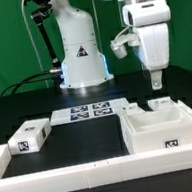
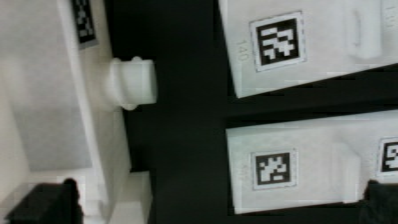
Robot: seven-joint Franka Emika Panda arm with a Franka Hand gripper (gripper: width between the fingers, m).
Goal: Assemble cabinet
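The cabinet's white box-shaped body [image 1: 166, 131] lies open side up on the black table at the exterior view's right, with a tag on its front wall. Small white panel pieces [image 1: 158, 104] lie just behind it. Another tagged white piece [image 1: 30, 137] lies at the left. My gripper [image 1: 156, 80] hangs above the pieces behind the body, touching nothing. In the wrist view the gripper [image 2: 210, 205] is open and empty, with dark fingertips [image 2: 45, 205] at the frame's edges. Below it lie two tagged panels [image 2: 302, 45], [image 2: 311, 160] and a white part with a round peg [image 2: 128, 82].
The marker board [image 1: 90, 111] lies flat at the table's middle back. A long low white border rail [image 1: 67, 175] runs along the front and left. The robot's white base [image 1: 81, 56] stands behind the marker board, with cables at its left.
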